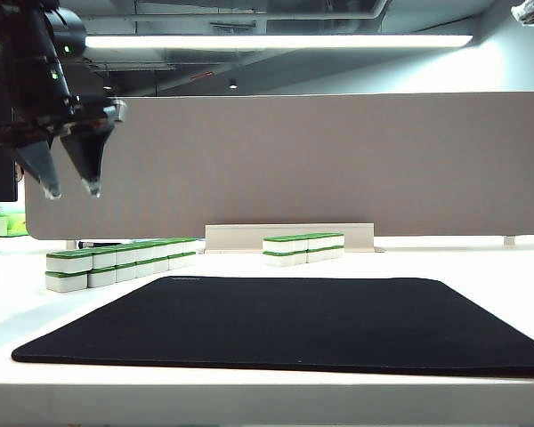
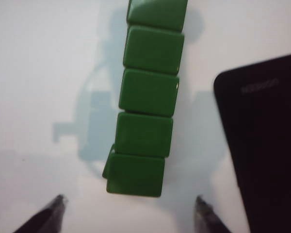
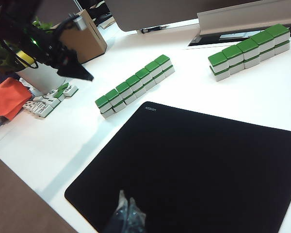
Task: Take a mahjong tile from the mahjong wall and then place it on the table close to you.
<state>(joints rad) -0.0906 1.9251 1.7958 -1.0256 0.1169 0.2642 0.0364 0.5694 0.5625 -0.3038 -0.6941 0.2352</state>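
Left gripper (image 1: 69,189): hangs high above the table at the left of the exterior view, fingers pointing down and spread apart, nothing between them. In the left wrist view (image 2: 131,213) its two dark fingertips (image 2: 53,206) straddle the near end of the tile row from above — not touching it.

Right gripper (image 3: 127,213): high over the near part of the mat; its fingers lie pressed together with nothing held. In the exterior view only a bit of that arm shows in the top right corner.

Mahjong wall (image 1: 125,262): a straight row of white tiles with green tops, stacked two high, on the table just off the mat's left edge (image 3: 135,86). From the left wrist camera (image 2: 148,97) the end stack looks slightly skewed, the lower tile peeking out past the upper one.

Shorter row (image 1: 304,248): like tiles, also two high, farther back near the middle (image 3: 250,51), well apart from the wall.

Table (image 1: 507,267): white, wide, bare around the mat.

Mat (image 1: 294,325): black, rectangular, in the centre — one corner lies near the wall's end (image 2: 264,131).

Loose tiles (image 3: 51,99): a small scatter at the table's far left, beside an orange cloth (image 3: 9,99).
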